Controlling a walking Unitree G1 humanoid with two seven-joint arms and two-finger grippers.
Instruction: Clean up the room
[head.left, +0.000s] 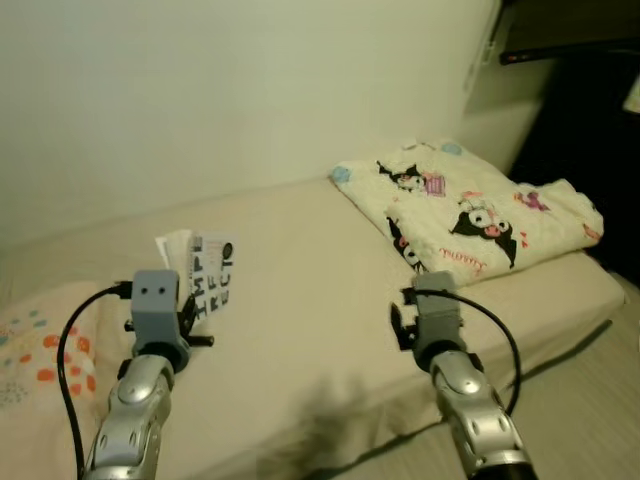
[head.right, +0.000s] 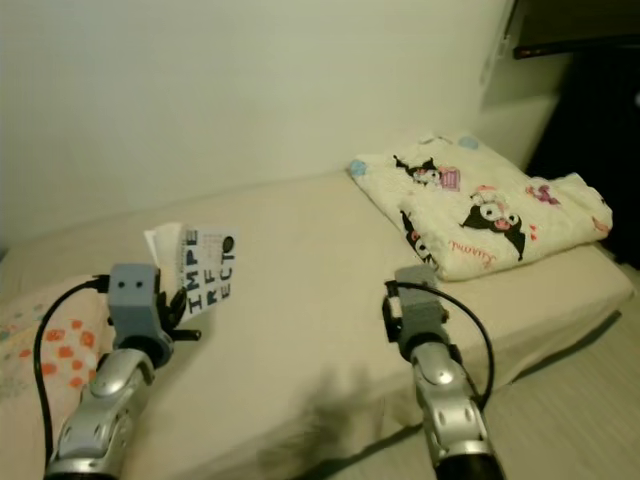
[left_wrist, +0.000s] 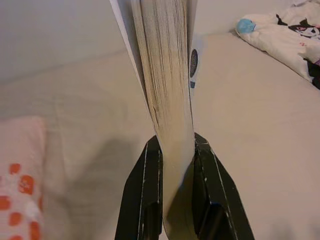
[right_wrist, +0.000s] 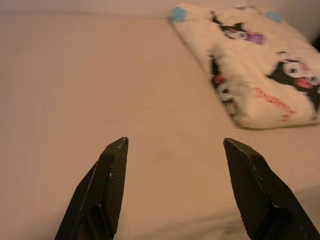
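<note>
My left gripper (left_wrist: 176, 165) is pinched on one paperback book (head.left: 205, 270), clamped at the lower edge with the page block upright between my fingers (left_wrist: 147, 190). I judge this grip keeps the pages from fanning while the book is carried off the bed (head.left: 300, 300). In the left eye view the book sits left of centre, its cover with large black letters facing up and right, raised clear of the sheet. My right gripper (right_wrist: 175, 150) is spread wide and empty, poised over bare sheet near the frame's lower middle, probably kept ready for the next item. One folded cartoon-print blanket (head.left: 470, 205) lies at upper right, squared against the wall. One spotted pillow (head.left: 35, 350) rests at lower left. Count: one book, one blanket, one pillow.
</note>
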